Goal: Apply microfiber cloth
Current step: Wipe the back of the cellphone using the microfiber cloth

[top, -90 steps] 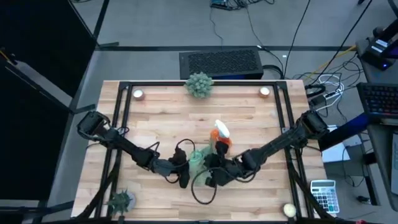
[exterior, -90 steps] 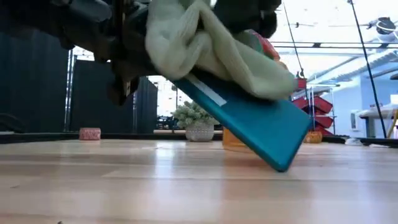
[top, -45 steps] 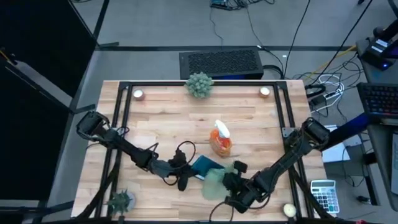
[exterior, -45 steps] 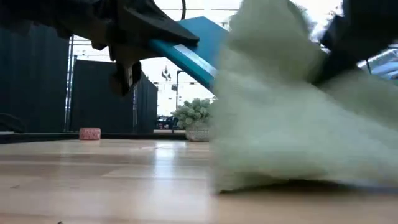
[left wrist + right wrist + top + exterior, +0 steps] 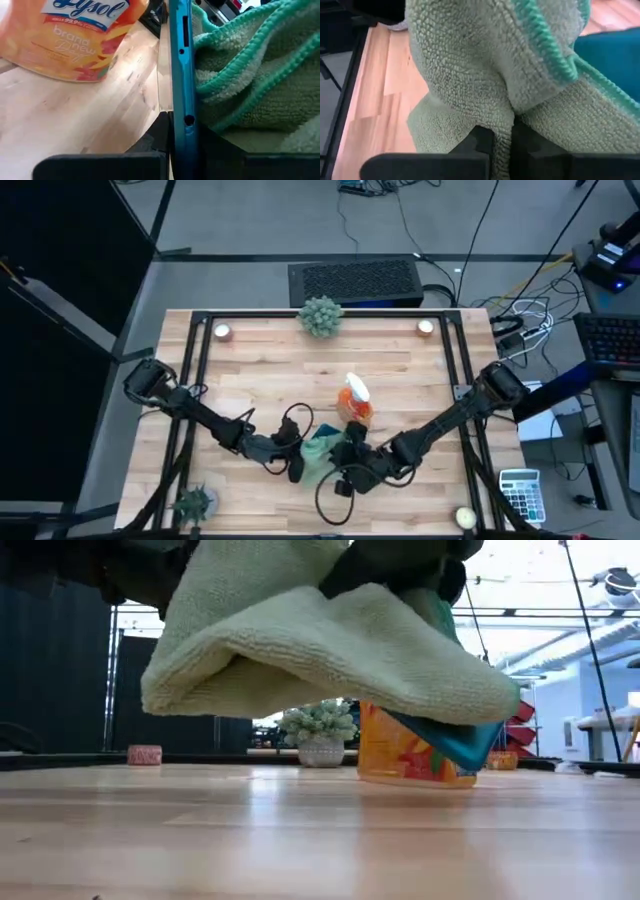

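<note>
Risk of the tablet slipping from the left claw under the push of the wipe, or swinging into the spray bottle just behind. Left claw pinched on the tablet's edge, holding it tilted above the surface. Right claw pressed together on the microfiber cloth, draped over the tablet's upper face, clear of the wood.

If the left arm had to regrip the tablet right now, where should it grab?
Probably the same bare long edge of the tablet, approached from the left gripper side. It is held on edge above the table, and the microfiber cloth, pinched by the right gripper, drapes over its far face, so only that thin edge looks free.
</note>
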You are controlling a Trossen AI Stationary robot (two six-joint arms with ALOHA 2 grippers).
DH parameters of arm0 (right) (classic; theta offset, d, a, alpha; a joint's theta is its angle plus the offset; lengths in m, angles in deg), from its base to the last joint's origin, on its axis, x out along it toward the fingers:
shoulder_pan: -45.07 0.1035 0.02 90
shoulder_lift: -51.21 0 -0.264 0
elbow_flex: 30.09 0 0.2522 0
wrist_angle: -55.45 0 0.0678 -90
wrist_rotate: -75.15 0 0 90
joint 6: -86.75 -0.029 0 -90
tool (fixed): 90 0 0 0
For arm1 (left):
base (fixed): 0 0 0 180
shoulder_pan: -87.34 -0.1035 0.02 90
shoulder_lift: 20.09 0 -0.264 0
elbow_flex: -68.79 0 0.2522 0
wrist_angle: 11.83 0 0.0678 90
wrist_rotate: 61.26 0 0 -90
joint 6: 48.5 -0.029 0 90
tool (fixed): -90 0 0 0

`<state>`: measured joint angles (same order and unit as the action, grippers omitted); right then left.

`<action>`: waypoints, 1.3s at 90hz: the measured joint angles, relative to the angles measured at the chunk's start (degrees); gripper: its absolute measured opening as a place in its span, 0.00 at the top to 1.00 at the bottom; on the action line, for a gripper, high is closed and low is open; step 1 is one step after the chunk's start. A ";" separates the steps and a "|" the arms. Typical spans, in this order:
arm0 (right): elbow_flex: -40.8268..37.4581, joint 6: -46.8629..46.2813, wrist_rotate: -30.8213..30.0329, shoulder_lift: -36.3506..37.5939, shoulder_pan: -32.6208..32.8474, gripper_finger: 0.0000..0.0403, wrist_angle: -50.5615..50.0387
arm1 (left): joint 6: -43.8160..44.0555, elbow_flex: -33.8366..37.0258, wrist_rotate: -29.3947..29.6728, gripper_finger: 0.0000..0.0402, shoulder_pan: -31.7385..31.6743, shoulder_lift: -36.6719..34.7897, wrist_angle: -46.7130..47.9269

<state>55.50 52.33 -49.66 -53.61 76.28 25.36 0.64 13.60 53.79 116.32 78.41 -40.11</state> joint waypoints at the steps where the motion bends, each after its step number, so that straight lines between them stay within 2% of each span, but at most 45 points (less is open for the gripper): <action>1: 0.00 -0.48 -0.05 0.00 0.23 0.98 -0.87 | 0.00 0.00 -0.03 0.98 0.05 0.00 0.01; 32: -0.42 -19.08 0.00 -0.35 11.04 0.98 -24.87 | -0.14 -0.02 -1.25 0.98 0.34 0.00 -1.00; 41: -0.44 -22.40 -1.97 0.04 11.54 0.98 -26.12 | -0.42 -0.04 -1.29 0.98 0.34 -0.01 -1.11; 49: 0.37 -19.95 -8.26 1.45 9.79 0.98 -23.35 | -2.00 -0.04 -1.40 0.98 0.36 -0.09 -1.09; 59: 2.63 -10.65 -13.01 2.61 5.64 0.98 -18.52 | -2.96 -0.04 -1.61 0.98 0.41 -0.09 -0.77; 73: 3.76 4.07 -11.87 2.54 -0.57 0.98 -6.99 | -2.51 -0.04 -1.49 0.98 0.39 -0.09 1.11; 82: 3.87 10.07 -8.45 2.58 -3.55 0.98 -0.67 | -2.19 -0.04 -1.55 0.98 0.37 -0.09 1.64; 98: 4.04 7.08 -5.04 2.69 -3.00 0.98 -4.67 | -2.46 -0.04 -2.54 0.98 0.38 0.00 2.07; 117: 1.21 -5.37 -1.29 2.40 4.70 0.98 -13.85 | -3.85 -0.04 -2.91 0.98 0.45 0.02 0.18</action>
<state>56.71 46.96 -50.95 -51.20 80.99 11.51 -3.21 13.55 50.88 116.77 78.43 -39.93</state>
